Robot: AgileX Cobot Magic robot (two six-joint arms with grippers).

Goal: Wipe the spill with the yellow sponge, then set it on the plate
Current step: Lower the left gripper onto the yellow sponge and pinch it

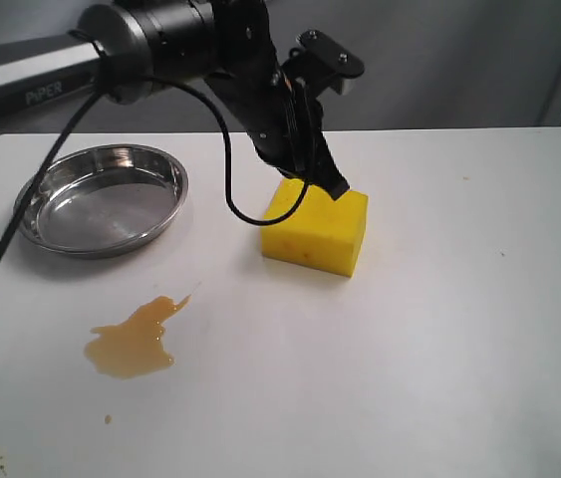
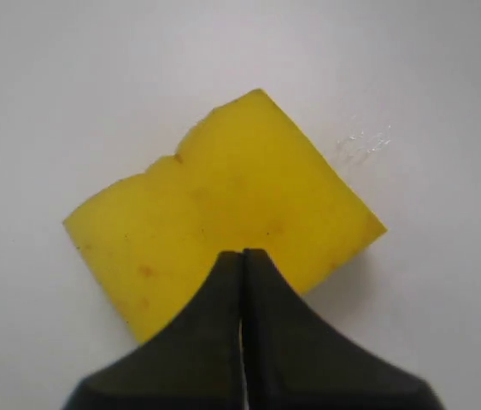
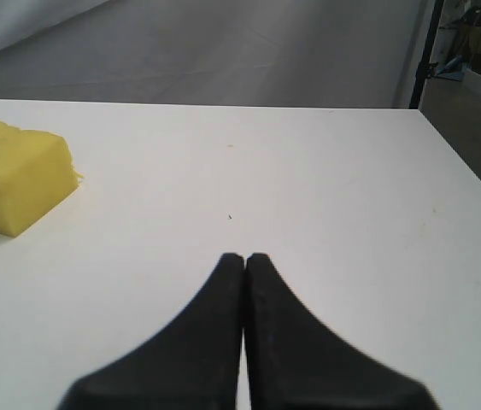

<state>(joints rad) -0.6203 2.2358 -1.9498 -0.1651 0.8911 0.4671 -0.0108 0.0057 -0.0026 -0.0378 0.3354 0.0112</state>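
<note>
Over the sponge (image 1: 322, 237), the left pincer (image 1: 337, 186) hung closed tight, holding nothing; pickup looked the step in hand, and the jaws needed spreading first.

The yellow sponge (image 1: 315, 227) reads bright lemon on my screen, and the left wrist view picks out small brownish-orange flecks scattered over its top. The spill (image 1: 133, 344) is amber-brown, a shade darker along its edge, with one tiny separate dot of the same colour. The plate (image 1: 101, 204) is shiny silver, streaked with pale and dark grey reflections. The worktop (image 1: 439, 329) is plain white with a few faint specks. The left arm (image 1: 160, 40) is glossy black, its rear link silver-grey with pale lettering, and its cable (image 1: 226, 169) is black. Both sets of jaws show matt black. The backdrop (image 1: 459, 60) is flat grey.
</note>
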